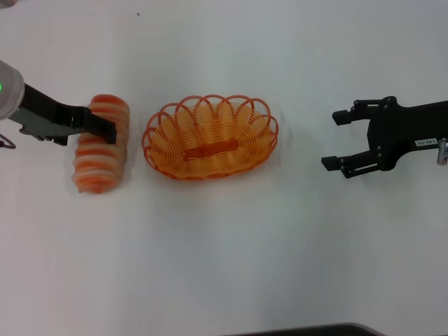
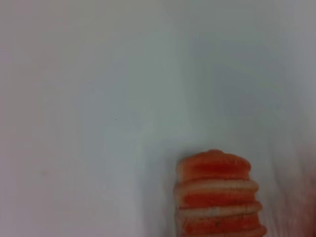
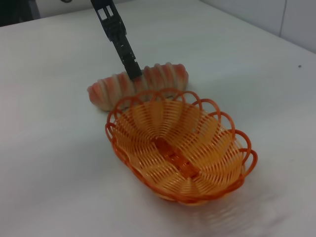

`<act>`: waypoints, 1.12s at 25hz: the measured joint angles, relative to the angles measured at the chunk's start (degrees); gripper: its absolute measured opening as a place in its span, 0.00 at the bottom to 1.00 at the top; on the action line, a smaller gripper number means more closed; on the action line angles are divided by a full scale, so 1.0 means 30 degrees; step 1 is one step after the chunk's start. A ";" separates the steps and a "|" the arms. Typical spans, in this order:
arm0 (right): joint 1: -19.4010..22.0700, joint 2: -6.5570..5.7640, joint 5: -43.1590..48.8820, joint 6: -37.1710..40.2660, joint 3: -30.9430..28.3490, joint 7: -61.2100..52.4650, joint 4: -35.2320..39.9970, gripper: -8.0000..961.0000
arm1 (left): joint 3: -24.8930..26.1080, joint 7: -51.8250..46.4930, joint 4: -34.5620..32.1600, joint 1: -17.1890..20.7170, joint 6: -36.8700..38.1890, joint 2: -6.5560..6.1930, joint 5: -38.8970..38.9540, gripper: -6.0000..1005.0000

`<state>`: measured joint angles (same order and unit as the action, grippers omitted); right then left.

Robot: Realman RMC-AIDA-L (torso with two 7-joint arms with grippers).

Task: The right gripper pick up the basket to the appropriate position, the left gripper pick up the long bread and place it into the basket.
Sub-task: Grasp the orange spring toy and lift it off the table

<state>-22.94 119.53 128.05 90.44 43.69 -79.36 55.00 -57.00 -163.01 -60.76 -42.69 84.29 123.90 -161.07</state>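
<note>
The long bread [image 1: 100, 150], cream with orange-red stripes, lies on the white table left of the basket. It also shows in the left wrist view [image 2: 217, 200] and the right wrist view [image 3: 158, 79]. My left gripper [image 1: 105, 128] reaches in from the left and sits over the bread's middle; it also shows in the right wrist view [image 3: 131, 66]. The orange wire basket [image 1: 210, 136] stands empty at the table's centre and also shows in the right wrist view [image 3: 177, 148]. My right gripper [image 1: 330, 138] is open and empty, well to the right of the basket and apart from it.
The white table [image 1: 224, 266] carries only the bread and the basket. A dark edge [image 1: 308, 330] shows at the bottom of the head view.
</note>
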 joint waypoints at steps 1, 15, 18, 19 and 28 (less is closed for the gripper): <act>-0.0001 0.0000 -0.0001 0.0021 0.0008 0.0000 -0.0001 0.97 | -0.0002 0.0000 0.0037 -0.0002 -0.0030 0.0002 0.0004 0.81; -0.0061 0.0000 0.0001 -0.0044 0.0174 0.0000 -0.0115 0.97 | -0.0841 0.0063 0.1493 -0.0337 -0.0734 0.0008 0.0006 0.80; -0.0059 0.0001 0.0002 -0.0011 0.0134 0.0000 -0.0137 0.97 | -0.1263 0.0018 0.1614 -0.0359 -0.0903 0.0009 -0.0107 0.80; -0.0058 0.0000 0.0002 -0.0007 0.0114 0.0000 -0.0138 0.97 | -0.1363 0.0011 0.1678 -0.0375 -0.0926 0.0009 -0.0113 0.80; -0.0083 0.0001 0.0001 0.0017 0.0142 -0.0079 -0.0142 0.97 | -0.1516 0.0131 0.1623 -0.0326 -0.1013 0.0009 -0.0115 0.79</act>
<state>-23.19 119.53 128.05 90.49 44.11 -79.60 54.58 -61.55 -162.62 -55.89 -43.66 81.25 123.93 -161.41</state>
